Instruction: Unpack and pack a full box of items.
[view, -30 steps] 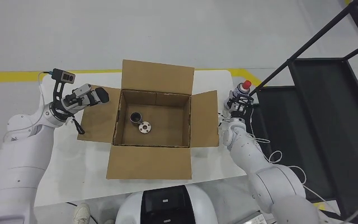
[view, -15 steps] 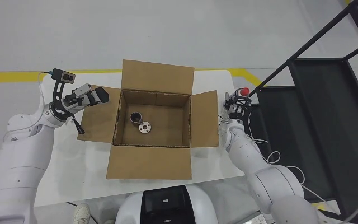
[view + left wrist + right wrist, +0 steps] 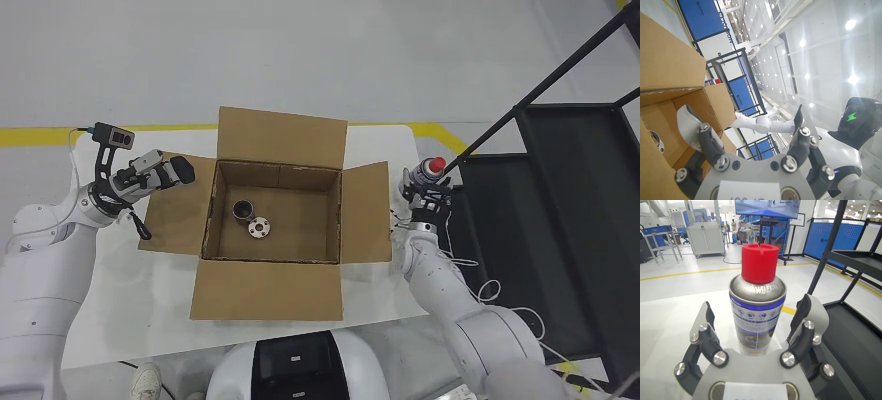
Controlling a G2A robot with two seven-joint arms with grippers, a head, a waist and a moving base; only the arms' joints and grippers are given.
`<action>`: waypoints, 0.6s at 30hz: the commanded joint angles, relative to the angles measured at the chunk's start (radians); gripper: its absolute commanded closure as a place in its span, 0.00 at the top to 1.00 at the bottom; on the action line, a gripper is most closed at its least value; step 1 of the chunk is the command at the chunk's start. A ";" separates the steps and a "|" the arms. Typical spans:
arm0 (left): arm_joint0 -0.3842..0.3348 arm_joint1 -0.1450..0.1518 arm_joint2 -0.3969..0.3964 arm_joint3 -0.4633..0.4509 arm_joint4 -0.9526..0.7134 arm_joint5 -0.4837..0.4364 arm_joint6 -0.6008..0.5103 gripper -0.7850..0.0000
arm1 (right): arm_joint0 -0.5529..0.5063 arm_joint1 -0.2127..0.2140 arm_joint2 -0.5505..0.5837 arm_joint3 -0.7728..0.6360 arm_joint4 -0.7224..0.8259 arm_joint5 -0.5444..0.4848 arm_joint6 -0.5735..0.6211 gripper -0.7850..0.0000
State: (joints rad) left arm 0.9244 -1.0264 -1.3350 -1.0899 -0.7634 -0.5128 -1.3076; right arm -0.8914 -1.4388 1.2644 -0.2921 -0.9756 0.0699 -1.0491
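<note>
While the spray can (image 3: 757,306) stands upright on the table (image 3: 668,317) just beyond the right flap of the box (image 3: 275,177), the right gripper (image 3: 756,304) sits spread around it, neither pad touching, the can's long axis vertical between the fingers.

cardboard box (image 3: 268,292): 1 | spray can (image 3: 756,306): 1 | dark ring (image 3: 243,209): 1 | pale flange (image 3: 259,228): 1 | black rack (image 3: 560,200): 1
</note>
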 commanded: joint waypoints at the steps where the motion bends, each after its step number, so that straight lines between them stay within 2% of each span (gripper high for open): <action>1: 0.000 0.000 0.000 0.000 0.000 0.000 0.000 1.00 | -0.018 0.004 0.006 -0.022 0.000 -0.011 -0.031 1.00; 10: 0.000 0.000 0.000 0.000 0.000 0.000 0.000 1.00 | -0.129 0.046 0.059 -0.183 -0.006 -0.120 -0.067 1.00; 15: 0.000 0.000 0.000 0.000 0.000 0.000 0.000 1.00 | -0.234 0.086 0.130 -0.360 -0.010 -0.207 -0.019 1.00; 18: 0.000 0.000 0.000 0.000 0.000 0.000 0.000 1.00 | -0.320 0.111 0.182 -0.503 -0.011 -0.267 0.051 1.00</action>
State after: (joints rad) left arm 0.9244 -1.0264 -1.3350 -1.0899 -0.7634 -0.5128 -1.3076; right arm -1.1789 -1.3360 1.4272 -0.7374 -0.9874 -0.1774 -1.0272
